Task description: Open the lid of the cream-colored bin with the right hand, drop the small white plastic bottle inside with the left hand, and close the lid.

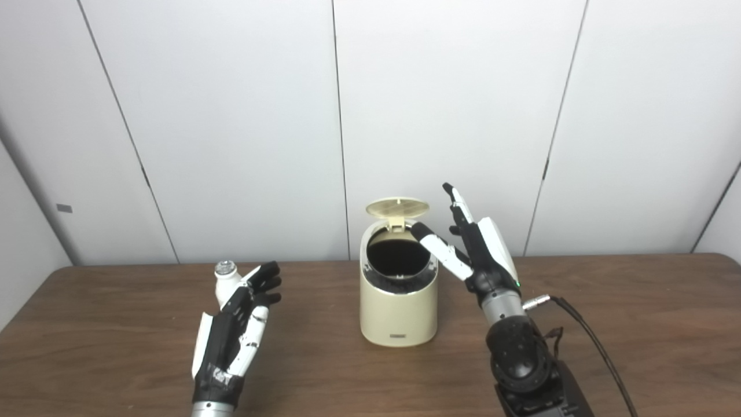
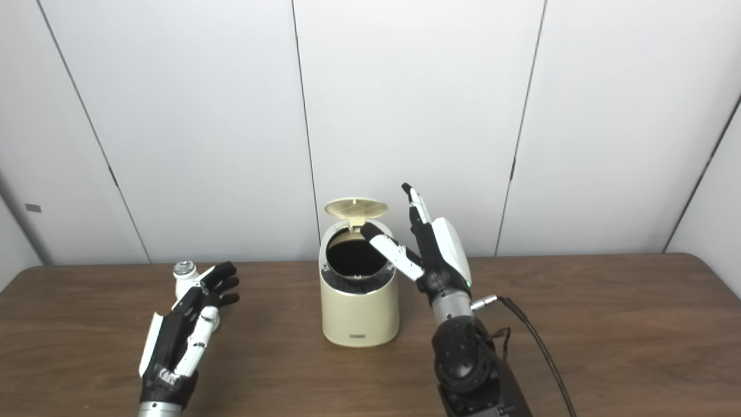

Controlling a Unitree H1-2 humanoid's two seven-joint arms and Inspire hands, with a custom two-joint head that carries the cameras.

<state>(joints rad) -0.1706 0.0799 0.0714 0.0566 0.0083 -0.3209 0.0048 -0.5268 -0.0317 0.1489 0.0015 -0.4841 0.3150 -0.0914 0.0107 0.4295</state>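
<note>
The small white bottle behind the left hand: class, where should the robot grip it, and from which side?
Likely the round body of the bottle, below its narrower cap. It stands upright, so the left hand, open just in front, can close around it from the near side.

Left hand (image 1: 234, 330): low at 7 o'clock, fingers apart, pointing to 1 o'clock, empty.
Right hand (image 1: 477, 246): raised at 4 o'clock, fingers spread upward, empty.

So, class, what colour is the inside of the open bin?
Black inside the bin; clearest in the left eye view.
</note>
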